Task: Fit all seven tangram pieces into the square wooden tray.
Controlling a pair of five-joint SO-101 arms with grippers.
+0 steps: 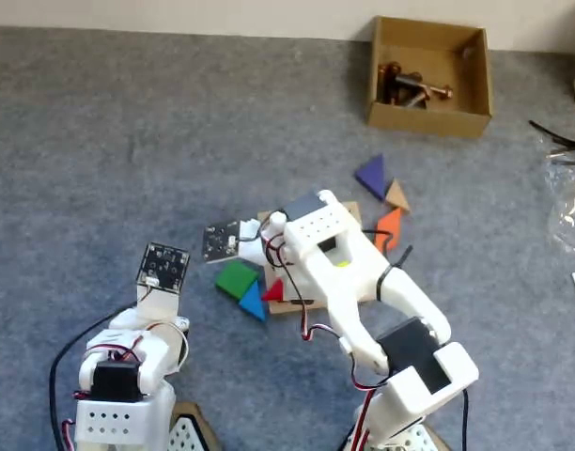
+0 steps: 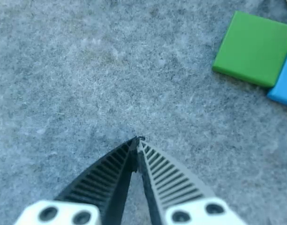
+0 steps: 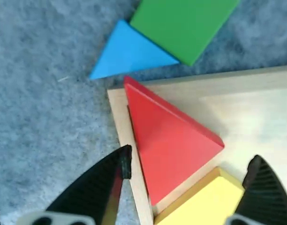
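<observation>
Inside the wooden tray (image 3: 120, 122) lie a red triangle (image 3: 167, 140) and yellow piece (image 3: 200, 206); green square (image 3: 185, 23) and blue triangle (image 3: 129, 51) wait just outside. Right gripper (image 3: 190, 161) gapes wide; left gripper (image 2: 138, 140) is pinched closed.

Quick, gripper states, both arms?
Left gripper: closed, empty.
Right gripper: open, over the red triangular piece at a corner of the square wooden tray.

Red triangle (image 3: 167, 140) at tray (image 3: 228, 81) corner
</observation>
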